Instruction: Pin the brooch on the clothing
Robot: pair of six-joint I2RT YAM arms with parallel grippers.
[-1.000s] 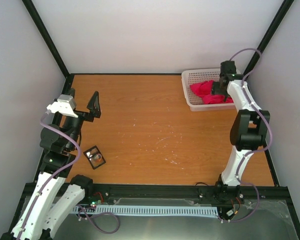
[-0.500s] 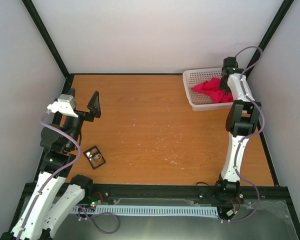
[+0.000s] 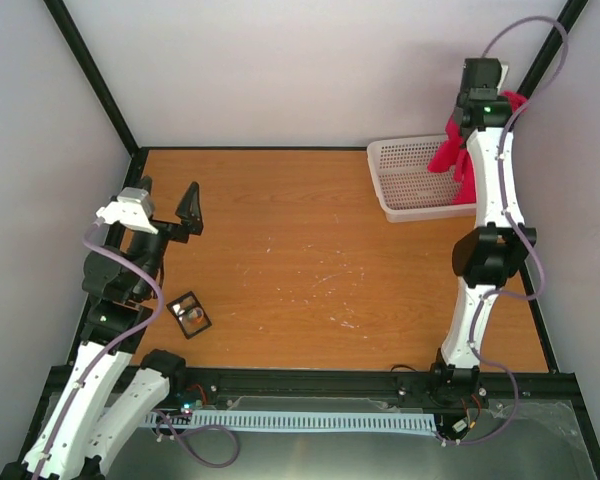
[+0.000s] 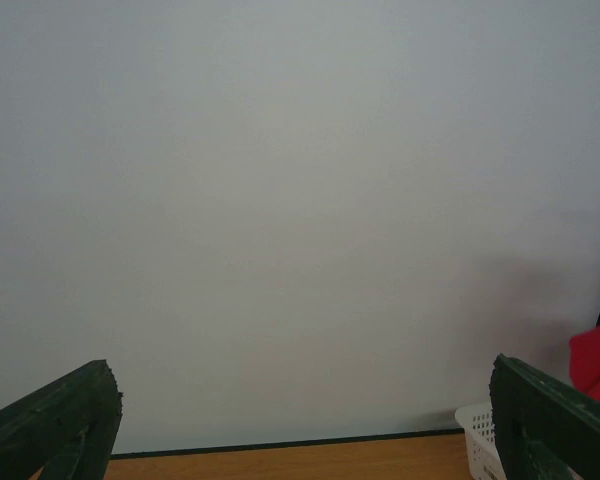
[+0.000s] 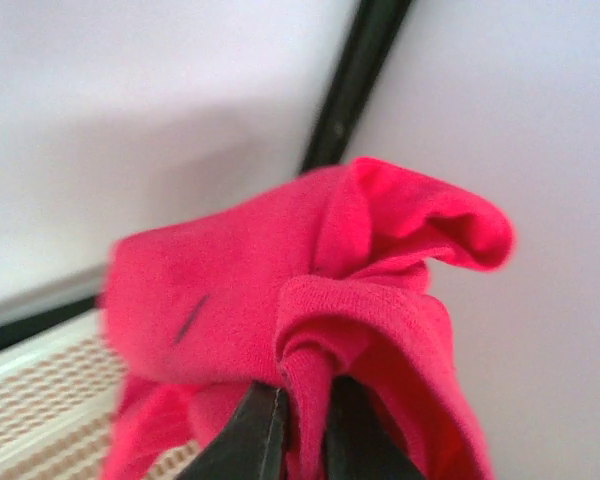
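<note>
Wood-top table [image 3: 300, 260], white walls, black frame posts in the corners.

Right gripper [image 5: 302, 405] is pinched tight on a bunched fold of the clothing [image 5: 310, 270] and holds it up high at the far right corner, above the white basket [image 3: 380, 185]. Lower folds hang toward the basket; can't tell if they touch it. Fabric is soft, light and limp. It droops and wads up from a single pinch, so it looks like it needs spreading flat on the table before any pinning. Better hold would be a hem or shoulder seam, not a mid-cloth wad.

Left gripper [image 3: 165, 208] stands wide open, holding nothing, hovering over the left edge of the table.

Brooch [image 3: 191, 314] sits inside the small black case [image 3: 202, 329] on the near left of the table, just to the right of the left arm and well apart from the shirt. Tiny, rigid, likely slippery: grip it by the rim, fingertips only.
</note>
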